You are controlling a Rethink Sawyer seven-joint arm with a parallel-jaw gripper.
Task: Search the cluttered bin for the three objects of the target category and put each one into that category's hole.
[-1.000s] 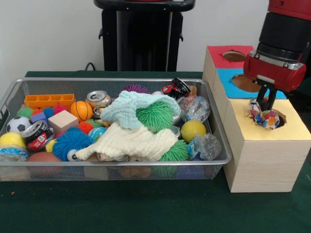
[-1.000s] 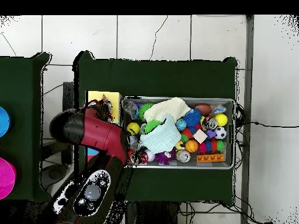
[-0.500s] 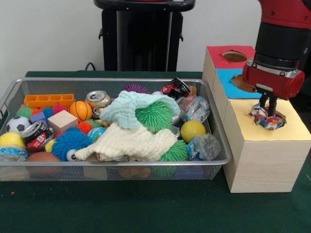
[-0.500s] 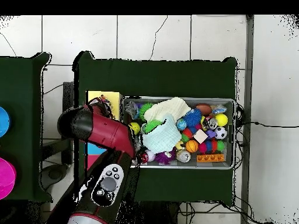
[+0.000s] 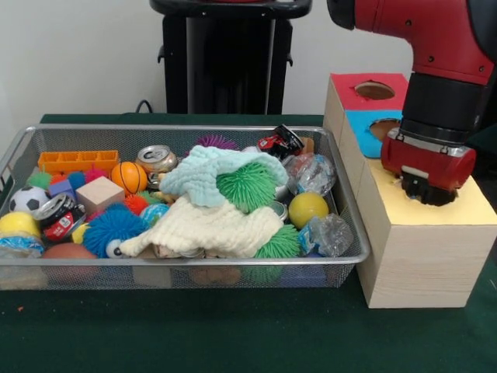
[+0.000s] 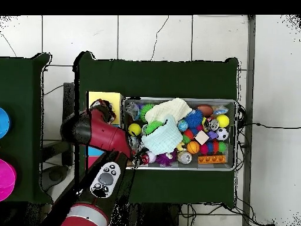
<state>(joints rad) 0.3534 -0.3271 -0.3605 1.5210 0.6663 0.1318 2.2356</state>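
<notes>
My gripper (image 5: 426, 191) is sunk into the hole in the yellow top of the wooden box (image 5: 419, 256), and my red wrist (image 5: 428, 159) sits so low over it that the fingers are hidden; I cannot tell whether they are spread or clenched, or whether anything is between them. No target object shows at the hole from either view.

The box stands just beside the wire bin (image 5: 46, 273), touching or nearly touching its end wall. Behind the yellow section come a blue section (image 5: 371, 132) and a red section (image 5: 353, 87), each with its own round hole.

The bin is heaped with clutter. In its middle lie a cream cloth (image 5: 210, 229) and a pale mint cloth (image 5: 203, 172), with a green spiky ball (image 5: 247, 186) tucked between them. Toward the box end of the bin I see a yellow ball (image 5: 308, 208), crumpled clear plastic (image 5: 313, 172) and a crushed black-and-red drinks can (image 5: 278, 141). At the end away from the box are an orange block tray (image 5: 78, 161), a small basketball (image 5: 130, 176), a wooden cube (image 5: 100, 193), a blue spiky ball (image 5: 114, 228), a soccer ball (image 5: 29, 200) and a drinks can (image 5: 158, 159).

Everything rests on a dark green table cover (image 5: 233, 330). Behind the bin rises a black stand (image 5: 225, 58) against a white wall (image 5: 78, 54). From overhead, the floor (image 6: 176, 35) around the table is pale tile with a cracked line.
</notes>
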